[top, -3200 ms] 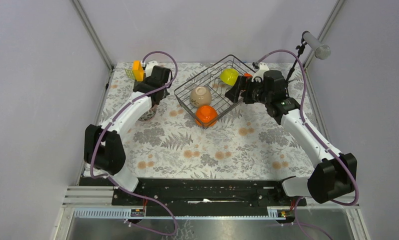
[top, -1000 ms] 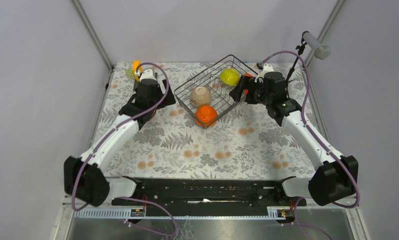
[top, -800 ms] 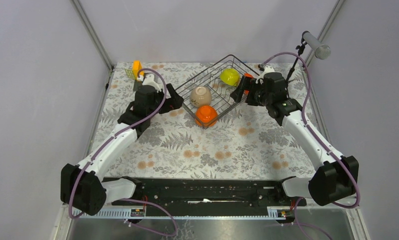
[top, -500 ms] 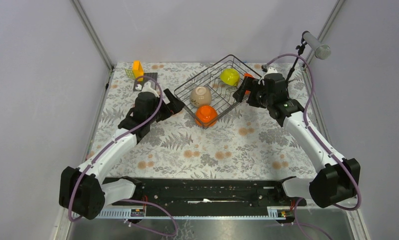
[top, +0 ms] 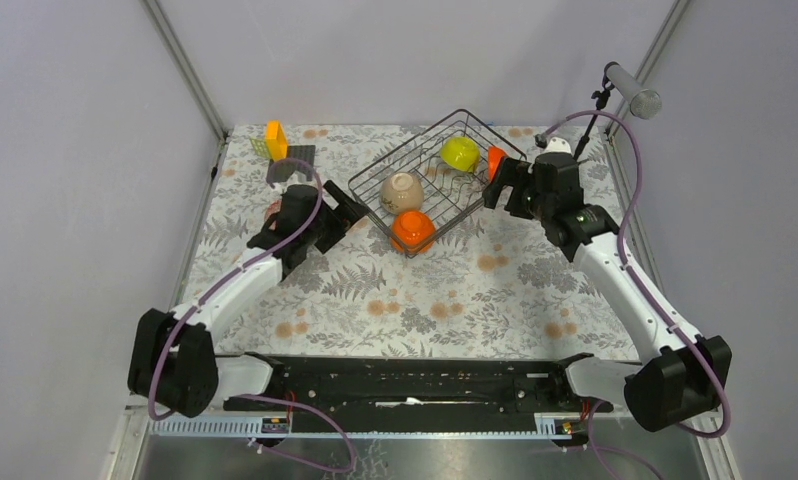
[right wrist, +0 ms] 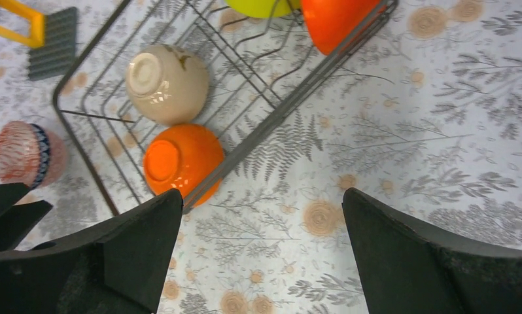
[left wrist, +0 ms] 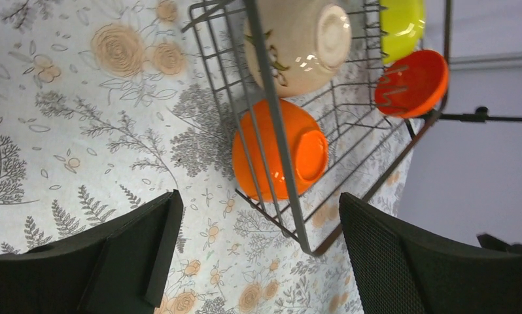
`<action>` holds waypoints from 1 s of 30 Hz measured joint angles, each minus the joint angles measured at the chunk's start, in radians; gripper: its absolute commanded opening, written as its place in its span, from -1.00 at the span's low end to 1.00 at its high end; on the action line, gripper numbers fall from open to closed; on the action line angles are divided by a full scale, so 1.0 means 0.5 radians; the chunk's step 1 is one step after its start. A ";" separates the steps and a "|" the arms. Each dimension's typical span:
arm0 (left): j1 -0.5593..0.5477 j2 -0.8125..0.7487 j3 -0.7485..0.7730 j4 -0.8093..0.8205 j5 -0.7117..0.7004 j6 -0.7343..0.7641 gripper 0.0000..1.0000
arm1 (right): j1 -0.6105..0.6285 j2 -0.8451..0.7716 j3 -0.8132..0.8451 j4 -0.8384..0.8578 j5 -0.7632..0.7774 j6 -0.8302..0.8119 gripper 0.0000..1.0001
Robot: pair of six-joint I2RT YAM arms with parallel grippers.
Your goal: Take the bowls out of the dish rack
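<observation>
While both grippers are held spread, four bowls are seen in the rack

Fig.: top view w/ both wrist views. The dish rack [top: 407, 147] is set cornerwise at the far centre of the floral table [top: 455, 300]. Four bowls are contained in it:
- a beige bowl [top: 402, 191] near the middle, foot turned up
- an orange bowl [top: 412, 230] at the near corner, foot also up, just beside the beige one
- a yellow-green bowl [top: 459, 152] toward the far side
- a second orange bowl [top: 495, 160] tipped at the right corner

A pink-red patterned bowl [right wrist: 28, 154] is seen outside the rack, on the table to its left. The L gripper [top: 337, 213] is held near the rack's left corner, fingers wide apart, nothing between them. The R gripper [top: 499, 183] is held by the right corner, near the second orange bowl, likewise spread & empty. An orange block [top: 275, 138] and a dark square plate [top: 290, 165] are placed at far left.
</observation>
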 measured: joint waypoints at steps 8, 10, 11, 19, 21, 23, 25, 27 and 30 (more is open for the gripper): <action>-0.108 0.181 0.098 -0.083 -0.134 -0.131 0.88 | 0.013 0.153 0.146 -0.203 0.116 -0.194 0.86; -0.127 0.210 0.108 -0.066 -0.138 -0.127 0.88 | 0.025 0.234 0.198 -0.218 0.029 -0.233 0.84; -0.128 0.225 0.108 -0.050 -0.137 -0.120 0.88 | 0.037 0.303 0.247 -0.230 -0.032 -0.251 0.84; -0.156 0.243 0.031 0.146 -0.119 0.013 0.89 | 0.179 0.782 0.609 -0.243 -0.351 -0.378 0.83; -0.198 0.223 -0.008 0.155 -0.128 0.059 0.89 | 0.217 0.901 0.723 -0.256 -0.388 -0.423 0.82; -0.243 0.185 -0.044 0.172 -0.129 0.107 0.90 | 0.247 1.001 0.802 -0.264 -0.412 -0.463 0.81; -0.281 0.127 -0.079 0.198 -0.127 0.151 0.90 | 0.271 1.093 0.857 -0.279 -0.437 -0.498 0.77; -0.287 0.072 -0.122 0.260 -0.127 0.188 0.88 | 0.288 1.180 0.897 -0.293 -0.459 -0.529 0.68; -0.285 0.043 -0.170 0.357 -0.098 0.242 0.87 | 0.306 1.317 0.982 -0.340 -0.507 -0.575 0.61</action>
